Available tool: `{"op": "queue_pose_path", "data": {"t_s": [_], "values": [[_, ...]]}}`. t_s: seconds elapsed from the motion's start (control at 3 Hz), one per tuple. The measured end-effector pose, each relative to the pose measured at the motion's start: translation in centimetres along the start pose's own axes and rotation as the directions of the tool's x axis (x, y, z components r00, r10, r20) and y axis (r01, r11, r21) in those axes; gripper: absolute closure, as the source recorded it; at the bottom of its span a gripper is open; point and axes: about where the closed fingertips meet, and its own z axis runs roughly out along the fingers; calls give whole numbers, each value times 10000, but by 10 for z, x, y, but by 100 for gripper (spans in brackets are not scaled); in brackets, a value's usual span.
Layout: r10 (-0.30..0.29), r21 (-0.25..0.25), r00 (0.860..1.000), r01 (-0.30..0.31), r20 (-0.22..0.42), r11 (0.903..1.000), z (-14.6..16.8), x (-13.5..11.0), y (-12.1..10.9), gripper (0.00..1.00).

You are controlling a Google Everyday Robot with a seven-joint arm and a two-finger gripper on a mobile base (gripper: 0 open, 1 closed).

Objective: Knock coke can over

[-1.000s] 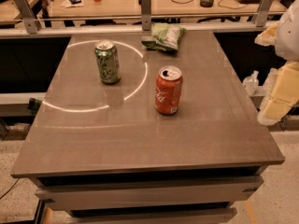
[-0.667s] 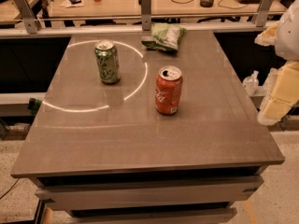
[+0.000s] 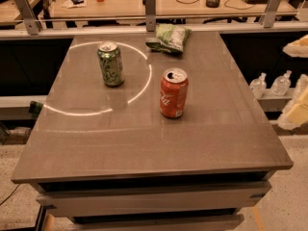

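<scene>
The coke can (image 3: 173, 93) stands upright near the middle of the grey table (image 3: 144, 143), red-orange with white script and a silver top. My gripper (image 3: 297, 110) shows only as pale cream parts at the right edge of the camera view. It is off the table's right side, well apart from the can and touching nothing.
A green soda can (image 3: 110, 64) stands upright at the back left, inside a bright ring of light. A green chip bag (image 3: 169, 36) lies at the table's back edge. Small bottles (image 3: 269, 84) sit on a shelf to the right. A desk with clutter runs behind.
The pale arm parts at the right edge have shifted slightly right and down, showing less of them. Both cans and the bag have not moved.
</scene>
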Motion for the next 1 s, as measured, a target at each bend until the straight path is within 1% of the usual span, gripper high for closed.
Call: {"op": "queue_pose_path", "data": {"t_s": [0.33, 0.67, 1.0], "values": [[504, 412, 9798, -595, 1933, 9974, 5, 23, -7, 0], [282, 807, 9158, -659, 4006, 9946, 16, 15, -1, 0], [254, 451, 8158, -630, 5777, 9970, 25, -13, 12, 0]]}}
